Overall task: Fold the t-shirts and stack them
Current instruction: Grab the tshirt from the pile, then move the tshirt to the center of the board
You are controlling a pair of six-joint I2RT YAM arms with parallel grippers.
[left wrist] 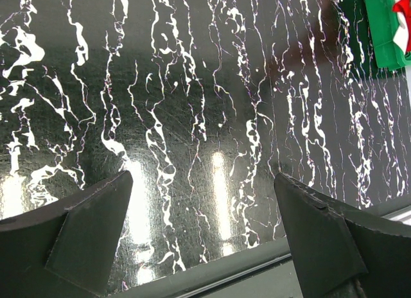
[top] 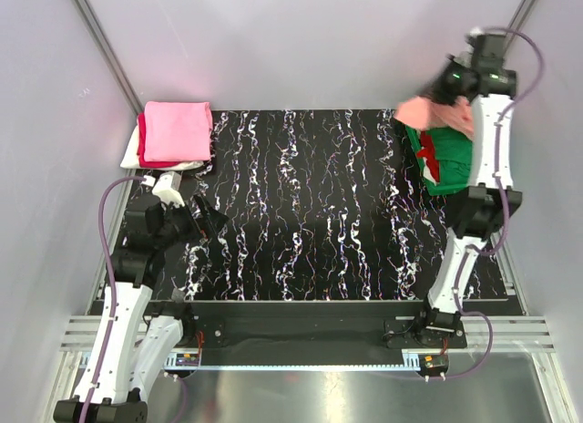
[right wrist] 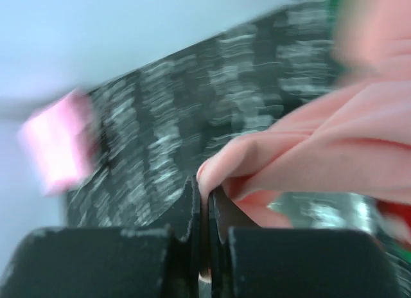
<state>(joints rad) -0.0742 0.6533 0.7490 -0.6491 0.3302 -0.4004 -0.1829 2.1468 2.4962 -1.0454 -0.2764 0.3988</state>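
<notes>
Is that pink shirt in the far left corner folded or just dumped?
Folded: the pink shirt lies as a neat flat rectangle atop a red shirt and a white shirt.

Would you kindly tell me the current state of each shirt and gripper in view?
Right gripper: shut on the salmon t-shirt.
Left gripper: open, empty, above the mat.
Salmon t-shirt: lifted, hanging crumpled.
Pink t-shirt: folded, topping the far-left stack.
Red and green pile: unfolded, bunched at far right.

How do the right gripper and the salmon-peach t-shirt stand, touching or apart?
Touching. In the right wrist view the right gripper is shut on a fold of the salmon-peach t-shirt at its fingertips.
</notes>
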